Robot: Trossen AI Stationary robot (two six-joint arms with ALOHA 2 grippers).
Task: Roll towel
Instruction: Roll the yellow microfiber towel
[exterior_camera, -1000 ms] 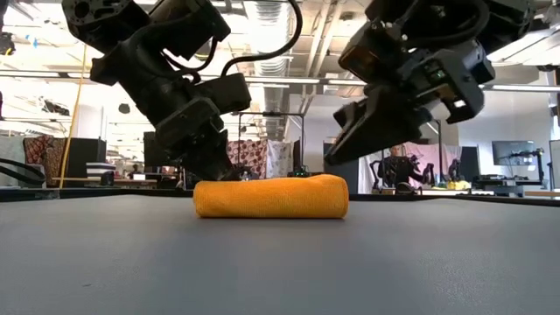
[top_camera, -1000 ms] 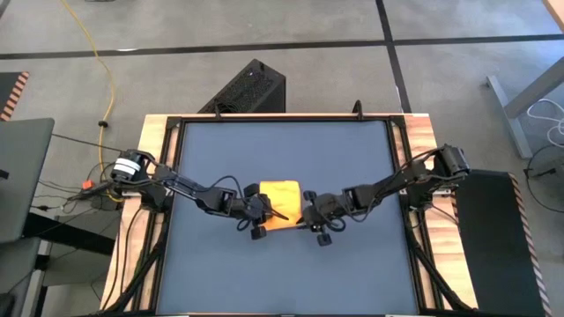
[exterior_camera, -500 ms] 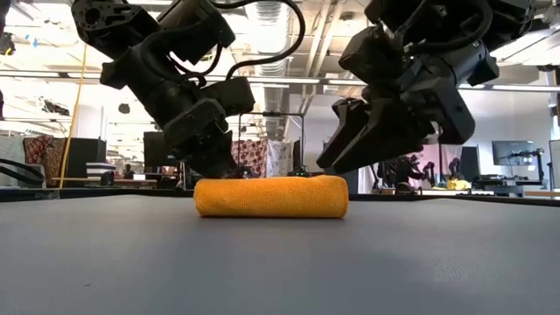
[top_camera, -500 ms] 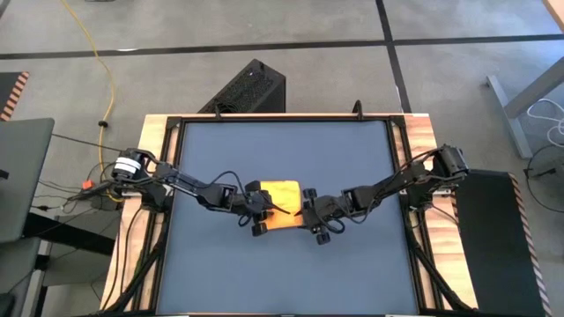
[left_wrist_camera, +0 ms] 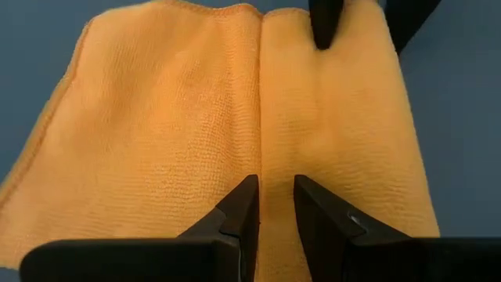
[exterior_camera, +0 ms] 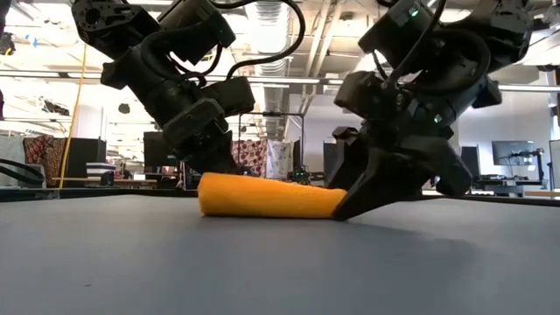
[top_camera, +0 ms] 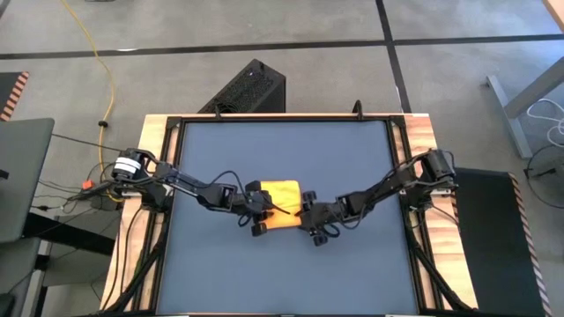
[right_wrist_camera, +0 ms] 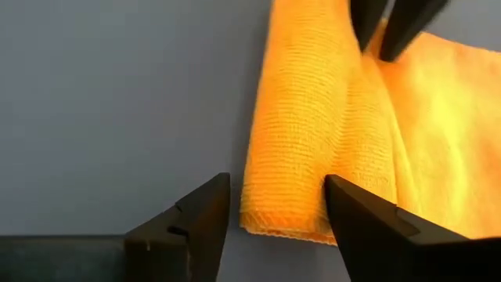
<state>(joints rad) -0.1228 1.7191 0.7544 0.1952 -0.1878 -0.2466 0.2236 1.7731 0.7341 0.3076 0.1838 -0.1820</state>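
Your right end effector [right_wrist_camera: 274, 211] has its fingers spread apart, straddling the rolled end of the towel [right_wrist_camera: 313, 141] without closing on it; one finger sits on the bare surface [right_wrist_camera: 117, 102] just beside the roll, the other presses down on the cloth. From the low camera that same end effector [exterior_camera: 350, 206] is tipped down to the surface at one end of the towel [exterior_camera: 267, 197]. At the opposite end of the towel, your left end effector [left_wrist_camera: 274, 207] has its fingers drawn close together with only a narrow gap, and they sit over the towel's [left_wrist_camera: 203, 117] fold line; you cannot tell from these frames whether any cloth is pinched between them. From above, the towel [top_camera: 280, 195] lies partly rolled near the middle of the dark blue surface [top_camera: 286, 273], with the left end effector [top_camera: 257, 216] and the right end effector [top_camera: 315, 222] touching its two ends. Beyond the towel's far side, a black box [top_camera: 247, 88] stands on the floor.
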